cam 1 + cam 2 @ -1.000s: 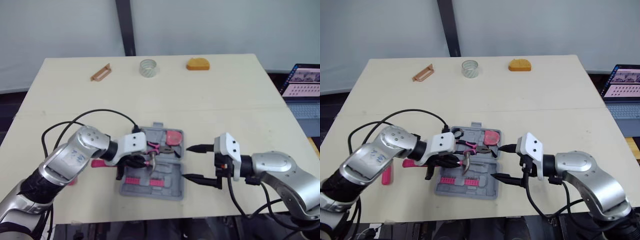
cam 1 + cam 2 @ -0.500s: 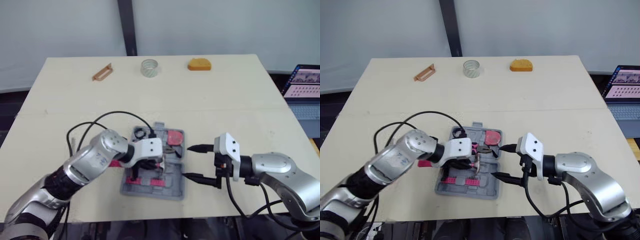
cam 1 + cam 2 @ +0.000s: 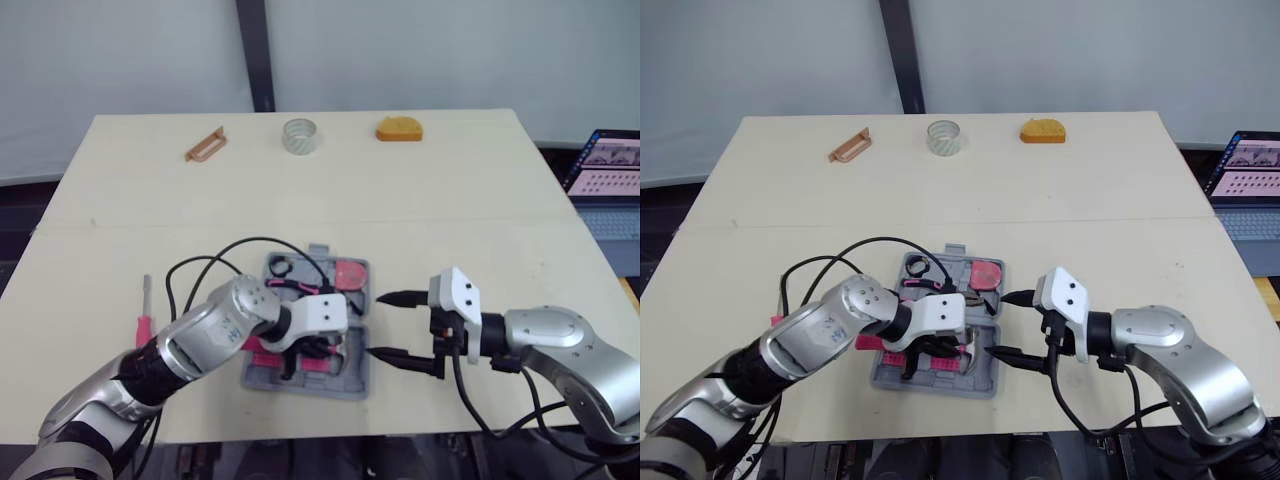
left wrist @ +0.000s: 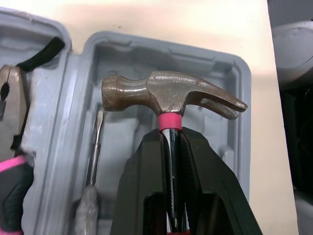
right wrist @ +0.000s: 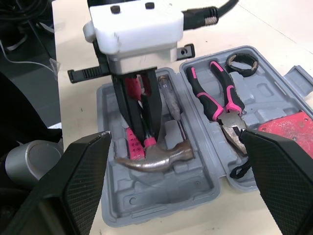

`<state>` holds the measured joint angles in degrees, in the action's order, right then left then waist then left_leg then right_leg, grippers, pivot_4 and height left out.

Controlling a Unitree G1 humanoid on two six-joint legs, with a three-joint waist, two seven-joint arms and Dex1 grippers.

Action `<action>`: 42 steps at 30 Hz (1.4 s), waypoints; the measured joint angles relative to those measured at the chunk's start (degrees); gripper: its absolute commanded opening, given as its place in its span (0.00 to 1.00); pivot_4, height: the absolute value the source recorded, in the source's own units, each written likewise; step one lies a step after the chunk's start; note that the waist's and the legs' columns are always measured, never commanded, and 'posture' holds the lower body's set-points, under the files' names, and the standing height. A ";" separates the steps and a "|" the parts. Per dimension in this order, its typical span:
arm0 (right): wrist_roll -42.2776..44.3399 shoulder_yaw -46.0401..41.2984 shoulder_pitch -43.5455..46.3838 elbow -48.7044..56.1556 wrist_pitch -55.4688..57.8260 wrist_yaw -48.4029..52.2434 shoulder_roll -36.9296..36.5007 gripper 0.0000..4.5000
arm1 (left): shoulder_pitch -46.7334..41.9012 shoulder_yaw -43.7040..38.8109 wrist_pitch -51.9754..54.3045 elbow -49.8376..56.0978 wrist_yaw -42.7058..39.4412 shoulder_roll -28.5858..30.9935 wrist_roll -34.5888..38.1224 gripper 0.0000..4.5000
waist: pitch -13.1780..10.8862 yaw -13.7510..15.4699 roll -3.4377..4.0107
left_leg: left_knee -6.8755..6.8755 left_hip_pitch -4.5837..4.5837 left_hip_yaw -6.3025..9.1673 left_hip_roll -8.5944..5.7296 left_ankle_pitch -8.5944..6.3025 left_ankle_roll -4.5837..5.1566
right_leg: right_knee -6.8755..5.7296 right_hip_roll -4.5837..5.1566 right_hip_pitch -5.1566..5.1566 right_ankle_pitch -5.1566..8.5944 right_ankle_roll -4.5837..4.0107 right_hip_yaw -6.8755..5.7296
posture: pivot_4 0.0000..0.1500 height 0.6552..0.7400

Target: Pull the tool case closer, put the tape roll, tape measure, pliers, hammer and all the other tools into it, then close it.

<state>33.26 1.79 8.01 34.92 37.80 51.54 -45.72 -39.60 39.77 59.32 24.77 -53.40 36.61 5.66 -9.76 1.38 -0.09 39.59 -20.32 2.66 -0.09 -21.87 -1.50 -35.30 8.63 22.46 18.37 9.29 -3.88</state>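
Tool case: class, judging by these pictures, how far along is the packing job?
Done: the tool case sits near the robot, open, with pliers inside. In hand: the left jaws clamp the hammer, its head within the case's rim. Left: the red screwdriver lies on the table; the case is not yet closed.

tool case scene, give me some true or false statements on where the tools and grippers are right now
1. The left gripper is shut on the pink-collared steel hammer. True.
2. The grey plastic tool case is closed. False: it lies open.
3. The pink-handled pliers lie in the case. True.
4. The black tape roll is in the case. True.
5. The right gripper holds a tool. False: it is open and empty beside the case.
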 measured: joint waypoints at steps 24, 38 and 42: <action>0.06 0.00 -2.28 2.54 0.18 -2.43 0.40 1.00 | -3.72 6.44 4.29 -3.11 3.79 -4.28 -0.67 0.00 | 0.00 0.00 0.00 | 0.10 0.00 0.01 -0.01 -0.02 0.04 | -0.09 0.00 0.00 0.00 0.00 0.03 | 1.00 1.00; 0.06 -2.38 -6.80 1.89 0.16 -1.00 -3.72 1.00 | -4.59 7.64 3.07 -5.38 4.28 -5.36 -1.61 0.00 | 0.00 0.06 -0.01 | 0.17 -0.01 0.00 -0.02 -0.06 0.11 | -0.14 0.00 -0.01 0.00 0.00 0.04 | 1.00 1.00; -0.02 -2.38 -7.13 1.43 -0.15 -0.56 -4.11 1.00 | -4.59 8.10 3.07 -5.37 4.66 -5.38 -1.64 0.00 | 0.00 0.01 -0.01 | 0.18 0.00 0.00 -0.01 -0.06 0.11 | -0.15 0.00 0.00 0.00 0.00 0.06 | 1.00 1.00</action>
<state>33.23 -0.58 0.87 36.35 37.65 50.98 -49.83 -44.19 47.87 62.39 19.39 -48.73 31.23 4.02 -9.77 1.39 -0.10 39.77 -20.32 2.65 -0.10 -21.93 -1.39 -35.44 8.62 22.45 18.37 9.29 -3.82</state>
